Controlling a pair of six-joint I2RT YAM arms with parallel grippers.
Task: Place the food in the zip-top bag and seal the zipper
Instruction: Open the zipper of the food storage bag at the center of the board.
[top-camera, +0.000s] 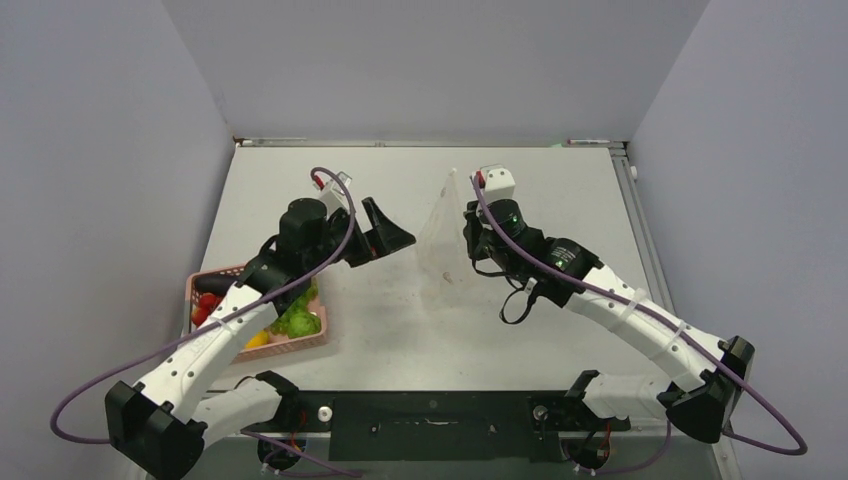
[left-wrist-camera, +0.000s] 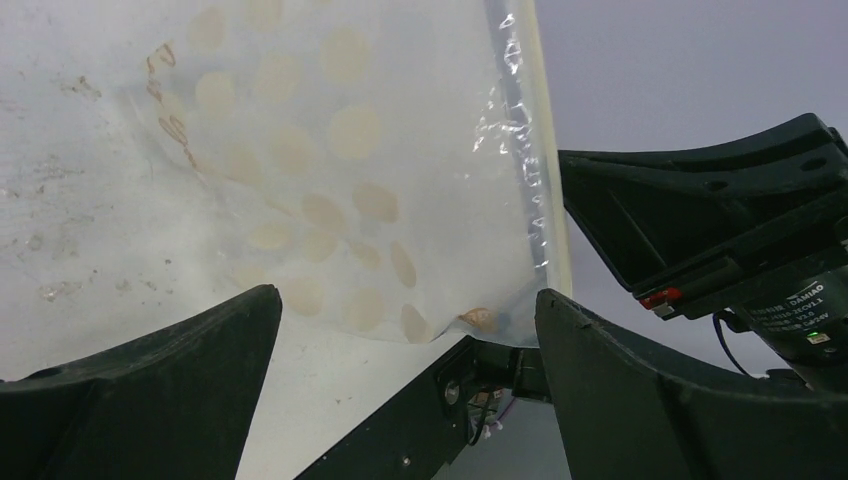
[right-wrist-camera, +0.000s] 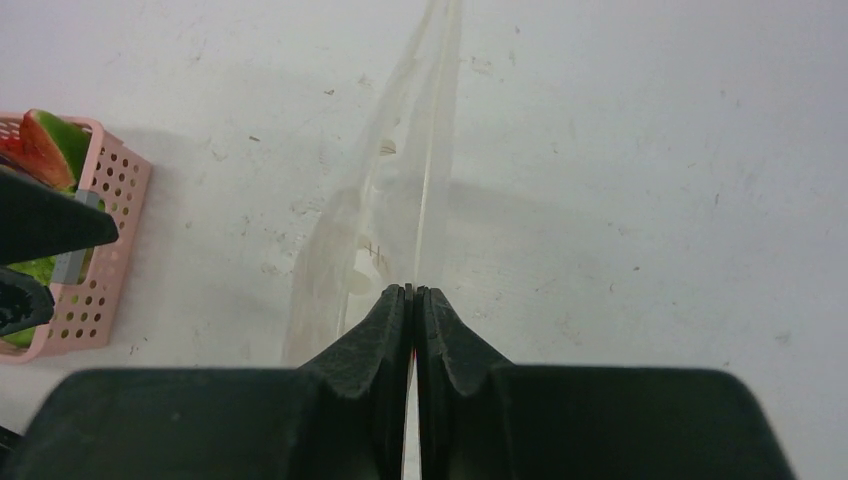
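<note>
The clear zip-top bag (top-camera: 443, 243) hangs upright above the table's middle, pinched at its edge by my right gripper (top-camera: 468, 240), which is shut on it (right-wrist-camera: 412, 290). The bag's dotted film (left-wrist-camera: 330, 180) fills the left wrist view, with the zipper strip (left-wrist-camera: 525, 160) along its right edge. My left gripper (top-camera: 390, 232) is open and empty, just left of the bag, its fingers (left-wrist-camera: 180, 390) apart below the film. The food (top-camera: 298, 318) lies in the pink basket (top-camera: 310, 345) at the left: green, red and yellow pieces, partly hidden by my left arm.
The pink basket also shows at the left edge of the right wrist view (right-wrist-camera: 100, 250). Grey walls close the table at the back and sides. The arms' black base bar (top-camera: 430, 415) runs along the near edge.
</note>
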